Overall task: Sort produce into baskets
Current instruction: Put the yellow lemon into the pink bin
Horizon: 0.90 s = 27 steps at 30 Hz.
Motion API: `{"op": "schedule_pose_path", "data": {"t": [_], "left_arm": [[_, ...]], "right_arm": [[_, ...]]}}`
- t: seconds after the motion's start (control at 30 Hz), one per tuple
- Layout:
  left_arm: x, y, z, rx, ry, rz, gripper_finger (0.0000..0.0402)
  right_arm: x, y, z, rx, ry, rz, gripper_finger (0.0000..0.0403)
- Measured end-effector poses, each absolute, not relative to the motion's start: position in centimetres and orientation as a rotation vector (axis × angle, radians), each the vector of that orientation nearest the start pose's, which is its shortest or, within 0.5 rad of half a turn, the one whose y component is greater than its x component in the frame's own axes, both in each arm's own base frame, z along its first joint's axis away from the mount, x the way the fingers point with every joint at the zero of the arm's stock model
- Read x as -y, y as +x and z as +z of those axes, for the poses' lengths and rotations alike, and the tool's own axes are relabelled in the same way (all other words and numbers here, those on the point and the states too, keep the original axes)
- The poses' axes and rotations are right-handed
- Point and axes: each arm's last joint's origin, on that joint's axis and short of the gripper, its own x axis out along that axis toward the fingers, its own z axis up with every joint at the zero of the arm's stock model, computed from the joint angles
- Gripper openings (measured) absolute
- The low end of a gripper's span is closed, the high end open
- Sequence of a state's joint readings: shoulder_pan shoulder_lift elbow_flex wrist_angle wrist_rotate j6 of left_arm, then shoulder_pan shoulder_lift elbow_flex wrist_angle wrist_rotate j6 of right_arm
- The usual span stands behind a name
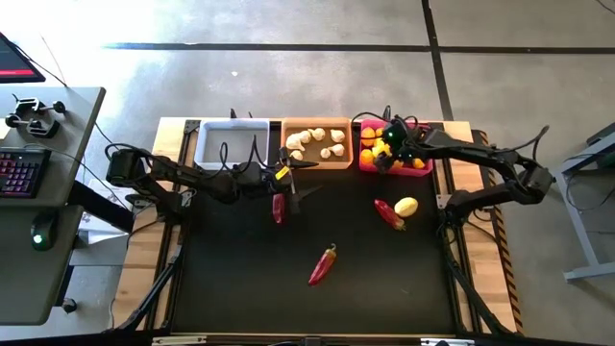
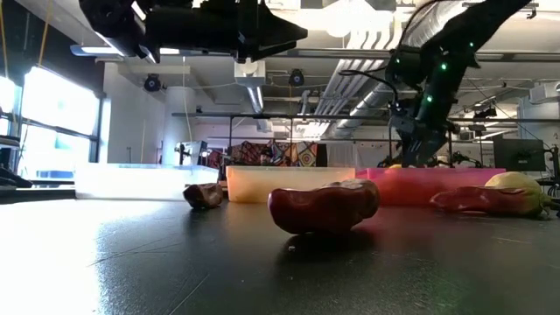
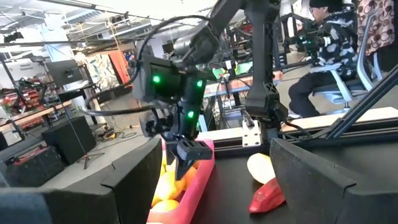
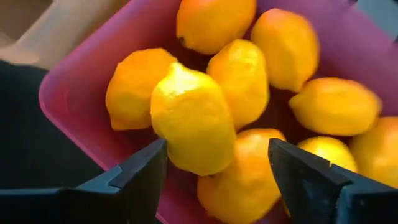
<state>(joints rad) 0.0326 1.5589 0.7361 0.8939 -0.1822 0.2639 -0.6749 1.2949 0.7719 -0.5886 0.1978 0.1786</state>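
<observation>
Baskets: I see white point(image 1: 231, 142), orange point(image 1: 316, 143), pink point(image 1: 363, 159) in a row, no writing legible | right gripper point(image 4: 214, 171) over pink basket, jaws wide around a lemon point(image 4: 193, 118) lying on the pile | left gripper point(image 1: 296, 180) wide, above mat | chili point(image 1: 323, 264) lies diagonally mid-mat.

Two dark jointed arms trail black cables; green lights dot the right arm point(image 1: 452, 146).

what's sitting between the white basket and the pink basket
The orange basket, holding garlic bulbs, sits between the white basket and pink basket; the high view shows this.
</observation>
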Motion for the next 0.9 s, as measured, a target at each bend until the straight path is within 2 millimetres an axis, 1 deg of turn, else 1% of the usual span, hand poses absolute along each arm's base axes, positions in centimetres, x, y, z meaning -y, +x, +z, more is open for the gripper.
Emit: {"op": "schedule_pose_path", "data": {"t": [0.07,0.17,0.27,0.37,0.4,0.43,0.57,0.77,0.9], "left_arm": [[-1.6,32.3,23.6,0.042,0.257,0.223,0.0284],[-1.6,32.3,23.5,0.042,0.258,0.223,0.0284],[-1.6,32.3,23.5,0.041,0.258,0.222,0.0284],[-1.6,32.3,23.5,0.034,0.258,0.221,0.0284],[-1.6,32.3,23.5,0.033,0.258,0.221,0.0284],[-1.6,32.3,23.5,0.032,0.258,0.221,0.0284],[-1.6,32.3,23.4,0.027,0.259,0.220,0.0284],[-1.6,32.3,23.4,0.028,0.259,0.220,0.0284],[-1.6,32.3,23.4,0.028,0.259,0.220,0.0284]], "right_arm": [[15.0,18.2,20.8,-1.034,0.389,-0.892,0.0255],[14.8,19.0,21.5,-1.002,0.333,-0.883,0.0212],[14.7,19.4,21.6,-0.984,0.326,-0.860,0.0139],[14.9,19.4,21.3,-1.000,0.332,-0.866,0.0048],[15.0,19.4,21.1,-1.008,0.330,-0.865,0.0024],[15.1,19.4,21.0,-1.016,0.324,-0.861,0.0013],[15.3,19.7,20.2,-1.044,0.345,-0.849,0.0025],[15.7,20.2,18.6,-1.110,0.371,-0.843,0.0003],[15.7,20.3,18.4,-1.118,0.355,-0.854,0.0003]]}}
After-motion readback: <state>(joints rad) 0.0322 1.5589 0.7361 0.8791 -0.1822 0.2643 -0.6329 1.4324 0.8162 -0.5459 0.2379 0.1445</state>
